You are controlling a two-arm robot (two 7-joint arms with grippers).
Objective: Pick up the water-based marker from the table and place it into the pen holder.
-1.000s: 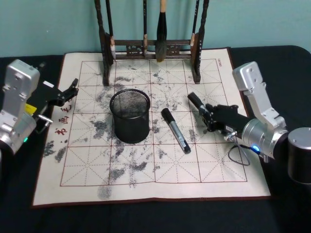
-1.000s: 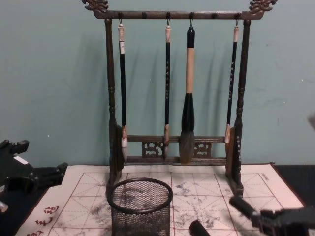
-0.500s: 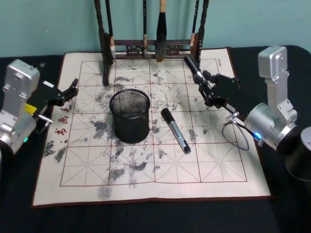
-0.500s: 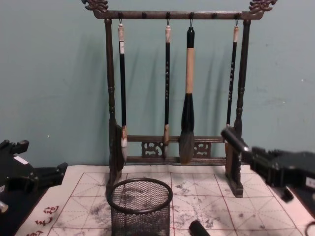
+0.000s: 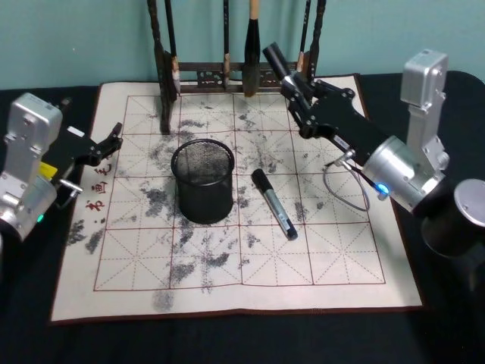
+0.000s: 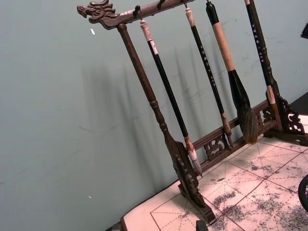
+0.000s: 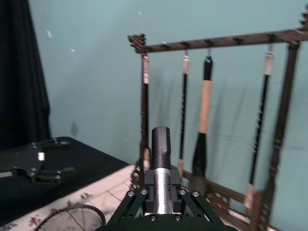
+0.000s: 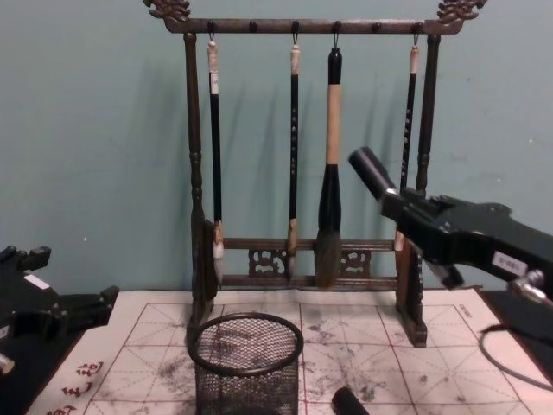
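While aloft, marker point(image 5: 273, 56) in right jaws

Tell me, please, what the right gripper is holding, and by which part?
A marker: the right gripper has its jaws shut on the pale barrel, with the black cap end sticking out ahead.

Calligraphy desk: brush rack point(image 8: 259, 26), inked mat point(image 5: 318, 258)

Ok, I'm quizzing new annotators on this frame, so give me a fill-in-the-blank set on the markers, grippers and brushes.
The right gripper, shut on one marker, is raised before the brush rack, which carries ___ hanging brushes. The other marker lies on the mat, on the mesh pen holder's ___ side, by the robot's sides. The left gripper is parked at the mat's ___ edge.
Missing: four; right; left.
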